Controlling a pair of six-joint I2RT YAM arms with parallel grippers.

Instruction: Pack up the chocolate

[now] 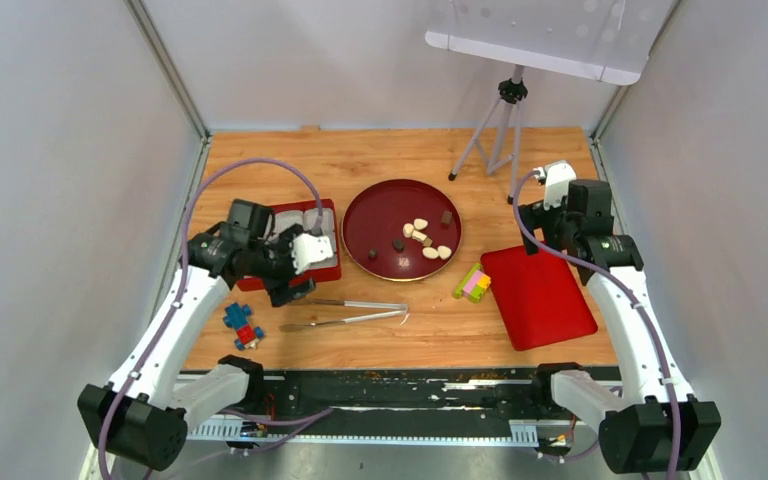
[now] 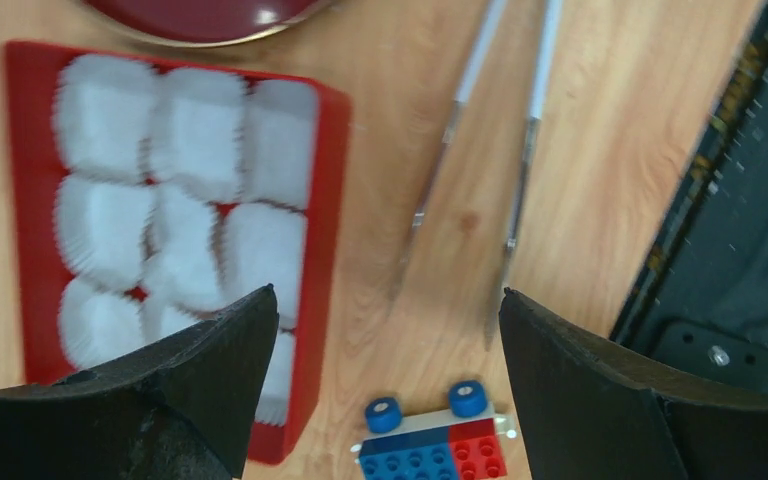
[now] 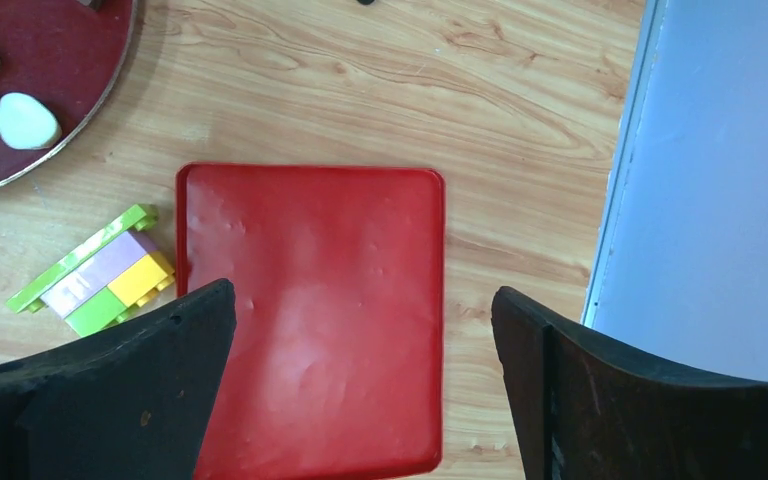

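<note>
The chocolate [image 1: 425, 240], several pale ovals and dark lumps, lies on a dark red round plate [image 1: 380, 215]. Two pale ovals [image 3: 25, 120] show at the plate's edge in the right wrist view. A red box [image 1: 332, 262] of white paper cups [image 2: 175, 140] stands left of the plate, with no candy visible in the cups. My left gripper [image 1: 290, 290] is open and empty, above the box's near edge and the wood [image 2: 385, 295]. My right gripper [image 1: 545, 235] is open and empty above a flat red lid [image 3: 310, 320].
Metal tweezers [image 1: 350, 312] lie on the table in front of the plate and also show in the left wrist view [image 2: 480, 150]. A blue and red toy block [image 2: 435, 450] lies near the left gripper. A green, yellow and pink block [image 1: 473, 284] lies left of the lid. A tripod [image 1: 495, 130] stands at the back.
</note>
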